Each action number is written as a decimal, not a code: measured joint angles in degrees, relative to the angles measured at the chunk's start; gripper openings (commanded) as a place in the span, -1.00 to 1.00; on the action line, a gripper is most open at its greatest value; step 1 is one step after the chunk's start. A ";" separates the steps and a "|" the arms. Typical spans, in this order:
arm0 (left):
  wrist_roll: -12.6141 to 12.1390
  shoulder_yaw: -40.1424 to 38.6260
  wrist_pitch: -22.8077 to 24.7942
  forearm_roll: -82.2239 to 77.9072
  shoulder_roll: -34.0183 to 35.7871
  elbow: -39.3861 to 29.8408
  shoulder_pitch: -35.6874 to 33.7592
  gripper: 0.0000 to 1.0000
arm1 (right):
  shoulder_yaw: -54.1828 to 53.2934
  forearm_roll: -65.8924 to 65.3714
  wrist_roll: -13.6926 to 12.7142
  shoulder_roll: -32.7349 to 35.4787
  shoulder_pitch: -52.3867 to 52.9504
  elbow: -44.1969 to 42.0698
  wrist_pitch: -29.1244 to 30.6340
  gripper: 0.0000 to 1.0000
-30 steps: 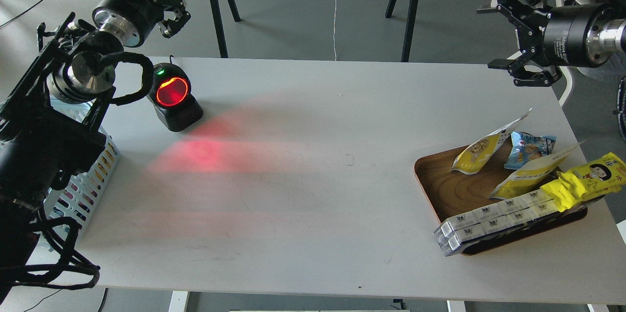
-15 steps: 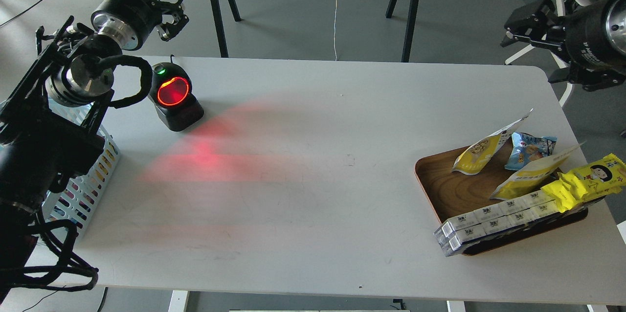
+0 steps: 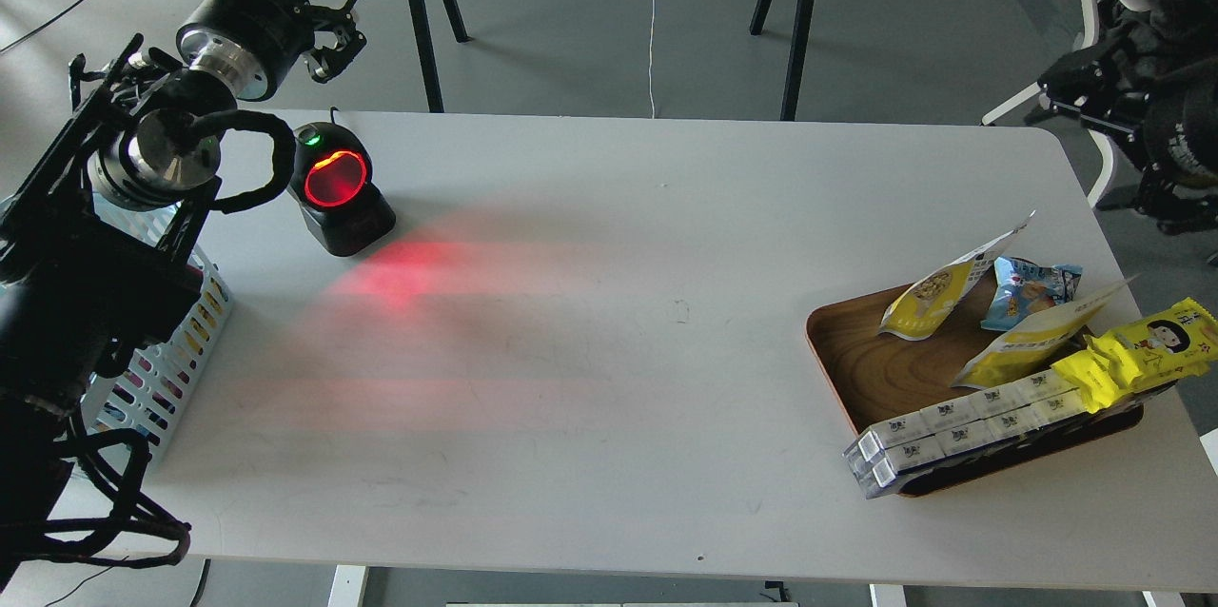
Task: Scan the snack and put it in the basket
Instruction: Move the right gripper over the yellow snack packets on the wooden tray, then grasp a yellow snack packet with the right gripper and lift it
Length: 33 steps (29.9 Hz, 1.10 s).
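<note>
1 snack (image 3: 937, 295) leans upright, top up-right.

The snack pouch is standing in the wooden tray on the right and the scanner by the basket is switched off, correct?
Not quite. The scanner is on: the head view shows its window glowing red and red light on the table. The pouch does stand in the tray, on the right.

You see a black scanner (image 3: 339, 189) glowing red on the white surface (image 3: 609, 350), and a wooden tray (image 3: 861, 364) holding a bright yellow pack (image 3: 1137, 350), a blue packet (image 3: 1032, 288) and white boxes (image 3: 961, 431).
</note>
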<state>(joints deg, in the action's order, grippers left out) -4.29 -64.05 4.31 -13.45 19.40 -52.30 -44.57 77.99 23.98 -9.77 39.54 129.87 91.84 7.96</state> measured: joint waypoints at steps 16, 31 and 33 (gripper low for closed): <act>-0.10 -1.69 1.57 0.09 2.89 -1.62 -0.16 1.00 | -10.77 1.41 -0.15 0.42 -14.49 -3.21 -7.79 0.53; -0.11 -1.69 1.57 0.10 3.19 -2.03 -0.07 1.00 | -12.93 2.55 -0.56 -2.95 -19.90 -5.42 -9.17 -0.71; -0.11 -1.69 1.57 0.10 3.19 -2.02 -0.07 1.00 | -13.02 2.48 -0.56 -3.03 -19.93 -5.42 -9.19 -0.94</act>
<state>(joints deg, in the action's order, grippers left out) -4.40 -65.75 5.88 -13.36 22.59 -54.32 -44.65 64.97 26.46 -10.33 36.51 109.94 86.43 -1.22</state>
